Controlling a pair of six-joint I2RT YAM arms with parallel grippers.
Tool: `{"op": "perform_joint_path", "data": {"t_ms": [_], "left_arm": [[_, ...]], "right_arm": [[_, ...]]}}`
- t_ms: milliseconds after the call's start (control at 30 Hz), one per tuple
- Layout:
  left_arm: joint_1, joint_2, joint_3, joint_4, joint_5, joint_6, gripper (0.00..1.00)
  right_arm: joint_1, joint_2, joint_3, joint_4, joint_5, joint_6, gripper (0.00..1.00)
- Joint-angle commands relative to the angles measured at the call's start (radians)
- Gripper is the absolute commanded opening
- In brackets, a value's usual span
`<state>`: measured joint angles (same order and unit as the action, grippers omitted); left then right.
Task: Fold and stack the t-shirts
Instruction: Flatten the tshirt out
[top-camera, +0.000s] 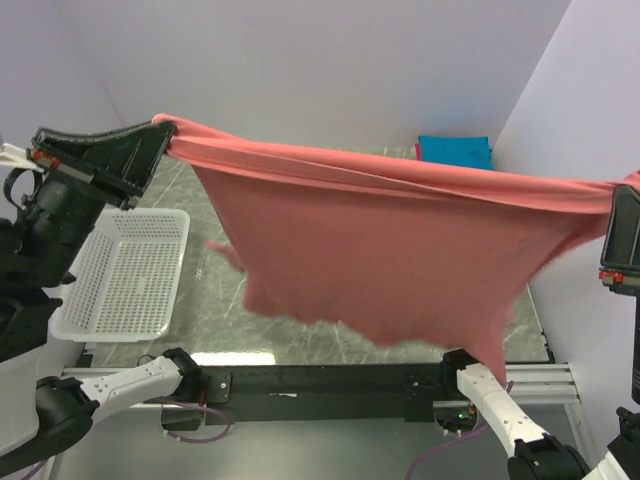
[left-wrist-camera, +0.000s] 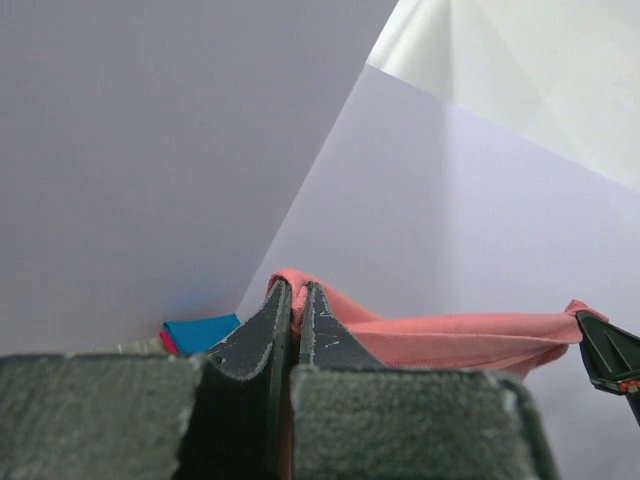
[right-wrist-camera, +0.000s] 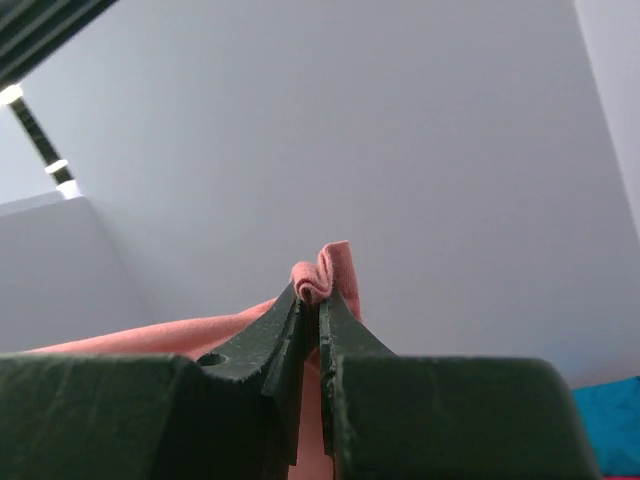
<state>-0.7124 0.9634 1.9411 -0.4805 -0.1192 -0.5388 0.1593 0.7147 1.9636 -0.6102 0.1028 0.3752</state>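
- The left gripper (left-wrist-camera: 297, 300) and right gripper (right-wrist-camera: 318, 300) each clamp the salmon shirt (top-camera: 380, 250), stretched above the table (top-camera: 210, 300).
- The teal shirt (top-camera: 455, 152) lies folded; the salmon one awaits folding and stacking.

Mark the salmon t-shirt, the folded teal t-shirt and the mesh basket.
salmon t-shirt (top-camera: 380, 250), top external view, middle of hanging cloth.
folded teal t-shirt (top-camera: 455, 150), top external view, top face.
white mesh basket (top-camera: 130, 280), top external view, bare floor.
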Motion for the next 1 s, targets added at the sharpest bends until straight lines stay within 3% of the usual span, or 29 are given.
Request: {"op": "perform_joint_path", "data": {"t_ms": [0,100,133,200,233,300,333,433,467,533,567,633,667,700,733,833,967], "left_arm": [[0.008,0.083,0.051,0.037,-0.109,0.046,0.01],[0.008,0.188,0.053,0.014,-0.288,0.054,0.01],[0.008,0.251,0.05,0.004,-0.448,0.063,0.01],[0.022,0.322,0.038,-0.013,-0.593,0.06,0.01],[0.089,0.398,0.038,-0.062,-0.608,0.036,0.01],[0.221,0.48,0.03,-0.125,-0.454,-0.035,0.01],[0.34,0.562,0.015,-0.138,-0.397,-0.106,0.01],[0.402,0.749,-0.022,-0.171,-0.383,-0.129,0.02],[0.403,0.794,-0.034,-0.161,-0.354,-0.115,0.23],[0.409,0.903,-0.044,-0.149,-0.326,-0.101,0.54],[0.413,0.934,-0.047,-0.144,-0.321,-0.102,0.83],[0.441,1.018,-0.025,-0.136,-0.286,-0.108,0.99],[0.45,1.044,0.014,-0.144,-0.265,-0.109,0.99],[0.458,1.066,0.037,-0.167,-0.249,-0.11,0.99],[0.462,1.095,0.053,-0.176,-0.249,-0.109,0.99],[0.462,1.089,0.044,-0.152,-0.228,-0.09,0.99],[0.462,1.04,-0.08,-0.11,-0.157,-0.09,0.99]], "right_arm": [[-0.004,0.097,0.014,0.038,0.162,-0.074,0.0],[-0.004,0.172,-0.044,0.088,0.214,-0.091,0.0],[-0.004,0.218,-0.098,0.107,0.23,-0.097,0.0],[-0.006,0.273,-0.155,0.162,0.273,-0.107,0.0],[-0.009,0.335,-0.214,0.182,0.27,-0.105,0.0],[-0.048,0.412,-0.265,0.237,0.226,-0.088,0.0],[-0.062,0.492,-0.313,0.262,0.16,-0.053,0.0],[-0.089,0.677,-0.36,0.348,0.062,-0.015,0.0],[-0.09,0.73,-0.359,0.366,0.031,-0.013,0.0],[-0.089,0.89,-0.347,0.421,-0.026,-0.006,0.0],[-0.089,0.945,-0.335,0.434,-0.079,-0.001,0.0],[-0.089,1.11,-0.251,0.425,-0.136,0.008,0.27],[-0.089,1.164,-0.208,0.409,-0.162,0.007,0.39],[-0.089,1.256,-0.163,0.352,-0.172,0.005,0.63],[-0.086,1.293,-0.07,0.31,-0.176,0.001,0.72],[-0.066,1.319,-0.05,0.24,-0.167,-0.021,0.83],[-0.04,1.163,-0.299,0.3,-0.127,-0.002,0.84]]}}
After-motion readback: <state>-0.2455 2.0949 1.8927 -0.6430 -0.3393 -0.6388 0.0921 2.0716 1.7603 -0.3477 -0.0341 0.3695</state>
